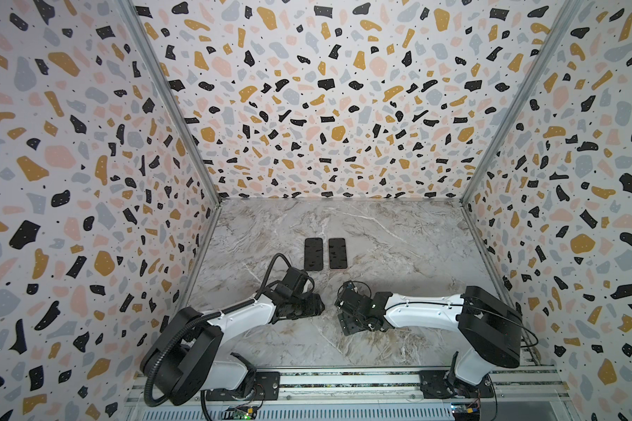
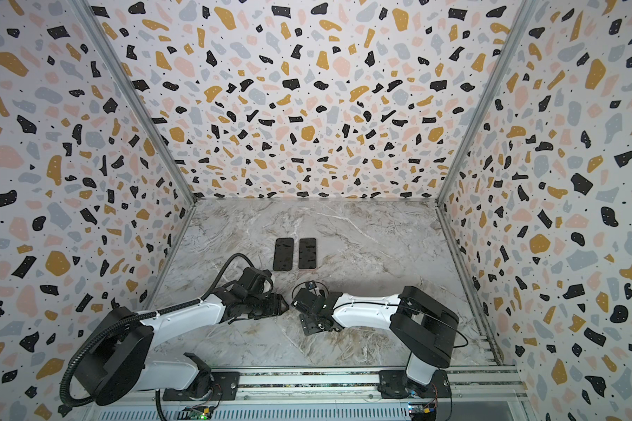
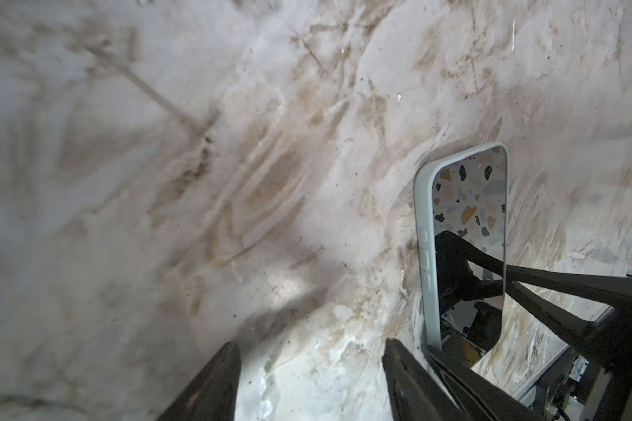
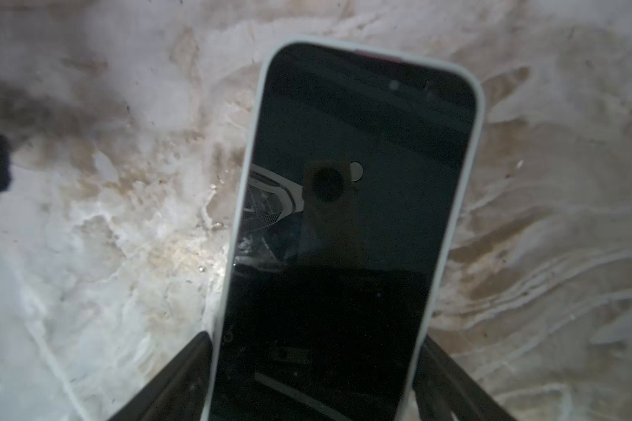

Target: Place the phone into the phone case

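Right wrist view: the phone (image 4: 343,218) lies screen-up on the marble table (image 4: 88,255), and its dark glass mirrors the camera above.
Phone case (image 3: 422,204): pale blue-green. It wraps the phone's edge on every side that shows, with button bumps along one long side.
Seating: a thin pink strip shows between glass and rim at the 12 o'clock end. I judge the phone in, though that end is perhaps not pressed fully home.
Right tool (image 4: 316,337): the jaws are spread wide, one finger on each side of the case's 6 o'clock end. I see no squeeze, so it reads as straddling, ready to steady or grip.
Left tool (image 3: 309,344): the jaws are apart over bare table with nothing between them. It sits just beside the case's button side, likely to stop it sliding.
Top views: both arms crouch low, their heads nearly meeting and covering the cased phone. Toward 12 o'clock from them lie a dark handset (image 1: 313,254) and a second dark handset (image 1: 337,254), side by side and well apart from the tools.
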